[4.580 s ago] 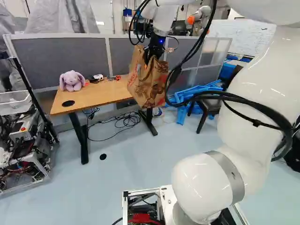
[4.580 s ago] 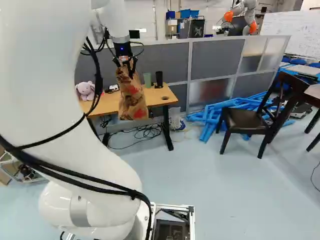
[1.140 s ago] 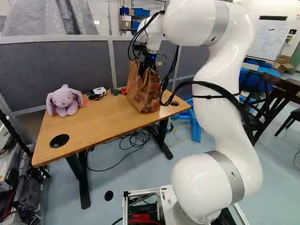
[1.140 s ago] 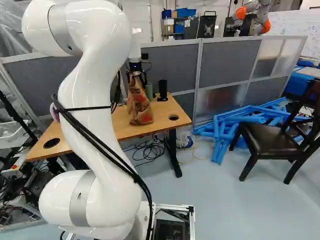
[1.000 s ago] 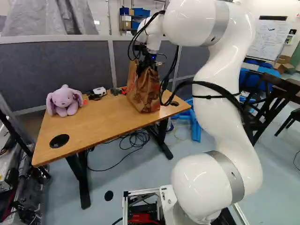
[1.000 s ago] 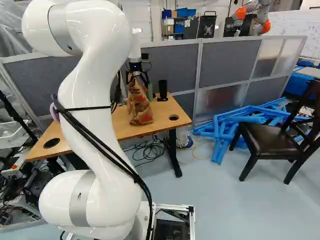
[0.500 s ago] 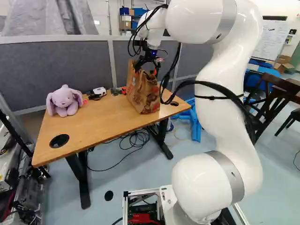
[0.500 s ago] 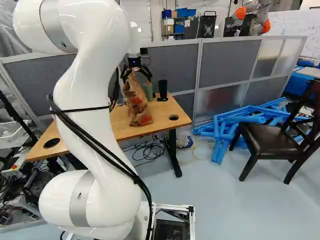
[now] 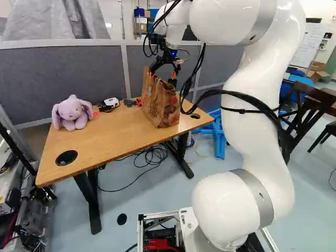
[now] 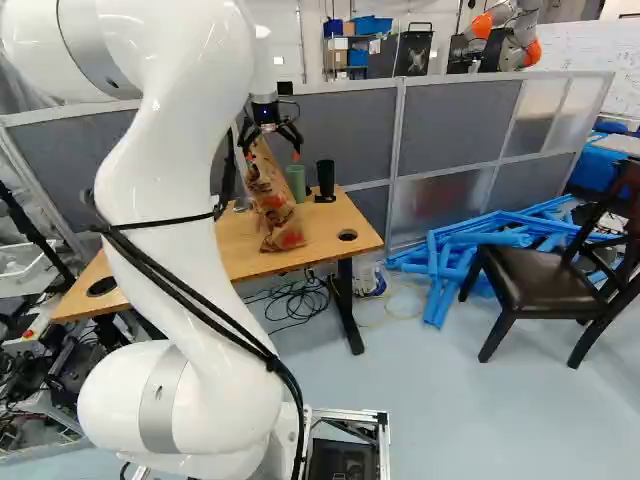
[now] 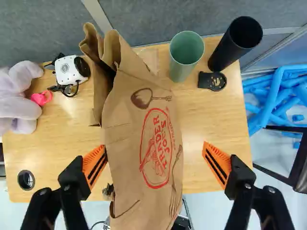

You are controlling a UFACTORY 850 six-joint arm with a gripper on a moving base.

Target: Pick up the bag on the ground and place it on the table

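Observation:
My gripper stands at the top of the brown paper bag. Seen from the wrist, the gripper is open, its orange-padded fingers wide apart with the bag between them. One finger is at or against the bag's side; a gap separates the other from it. The bag rests on the wooden table, upright in the left base view and leaning somewhat in the right base view. Its upper edge is crumpled.
A green cup and black cup stand behind the bag. A plush rabbit and white device share the table. Grey partitions rise behind; a chair, blue tubes and another robot are farther right.
The base has moved nearer the table and turned since the earliest frames. The bag, formerly hanging from the gripper, now rests on the table; the gripper has opened and is slightly lower, its arm shifting too.

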